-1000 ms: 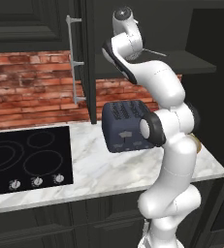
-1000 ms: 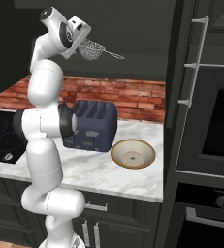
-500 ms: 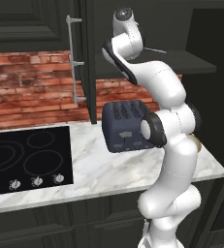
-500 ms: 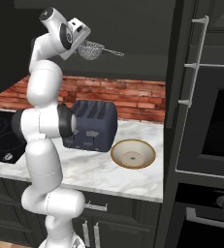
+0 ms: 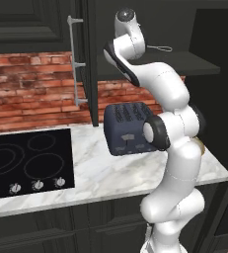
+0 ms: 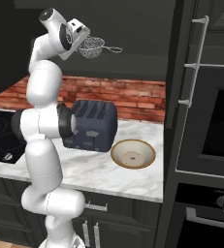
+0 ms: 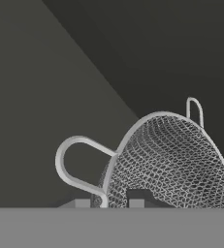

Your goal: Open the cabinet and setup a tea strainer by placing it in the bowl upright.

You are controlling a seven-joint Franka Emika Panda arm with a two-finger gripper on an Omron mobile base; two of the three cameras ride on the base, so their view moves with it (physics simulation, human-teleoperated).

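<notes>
Dark simulated kitchen, red brick backsplash [image 5: 31, 94], white marble counter [image 6: 128, 177]. Tall black wall cabinet with silver bar handles [image 5: 75, 62] stands open, so step one is judged done. Black hob [image 5: 26, 160] sits at 9 o'clock of the dark blue four-slot toaster [image 6: 91, 126] in the left base view. Shallow tan bowl with brownish rim [image 6: 133, 153] lies on the counter just beside the toaster, at its 4 o'clock in the right base view. White arm's two-finger gripper [image 7: 108, 202] reaches up into the cabinet, jaws closed narrow on the rim of the small silver wire-mesh tea strainer [image 6: 92, 47]; its thin handle points to 3 o'clock. Left: carry strainer down, set it upright in the bowl, well below.
</notes>
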